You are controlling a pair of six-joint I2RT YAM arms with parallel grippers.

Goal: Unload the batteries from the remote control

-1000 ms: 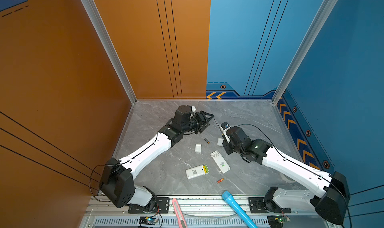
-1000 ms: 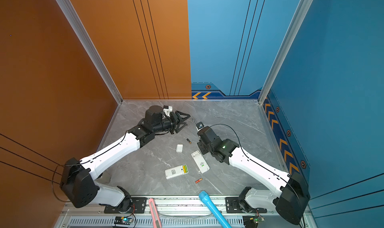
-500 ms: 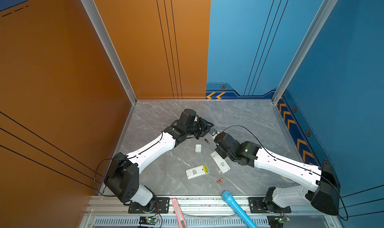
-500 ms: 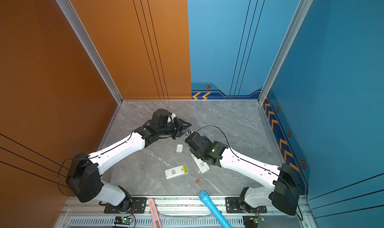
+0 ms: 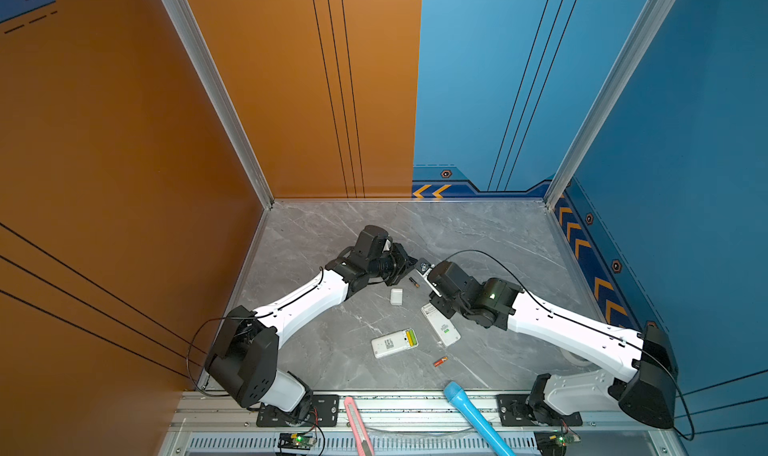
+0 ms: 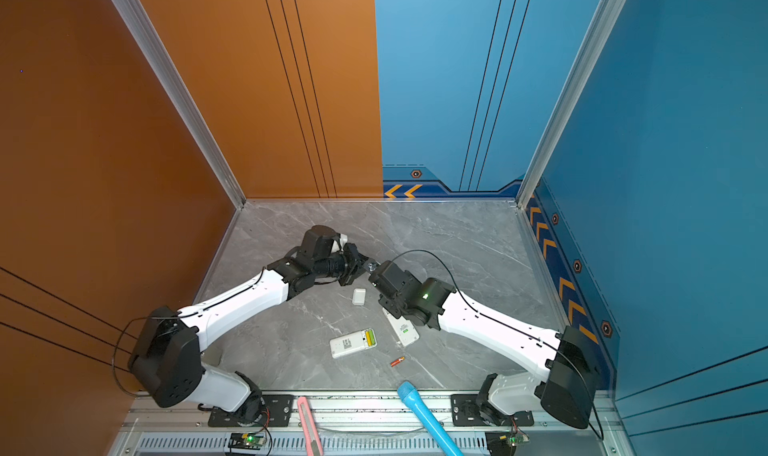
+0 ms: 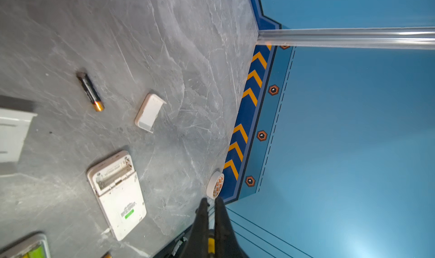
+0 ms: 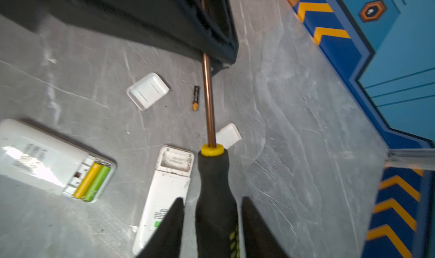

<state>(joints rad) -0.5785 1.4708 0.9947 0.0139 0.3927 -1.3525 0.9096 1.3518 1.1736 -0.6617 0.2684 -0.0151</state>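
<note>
The grey marbled counter (image 5: pixel 478 233) is bare along its whole back edge and in both back corners, so the open room for moving is there. All things lie in the front half, between the two arms.

Four batteries show, thin smooth cylinders. The black battery (image 5: pixel 414 282) lies alone near the middle and the red-orange battery (image 5: pixel 440 361) near the front edge. The yellow battery (image 8: pixel 88 180) and green battery (image 8: pixel 97 182) sit side by side in the wide remote (image 5: pixel 390 344). The narrow remote (image 5: pixel 441 329), also of white plastic, lies just beside it with its compartment open.

Two white covers lie loose: one cover (image 5: pixel 396 297) near the black battery, the second cover (image 8: pixel 229 135) by the narrow remote's end.

One screwdriver (image 8: pixel 213 174), with black handle and coppery shaft, hangs above them. The right jaws stand open, apart from the handle on both sides. The left jaws are pressed together, as it seems on the shaft.
</note>
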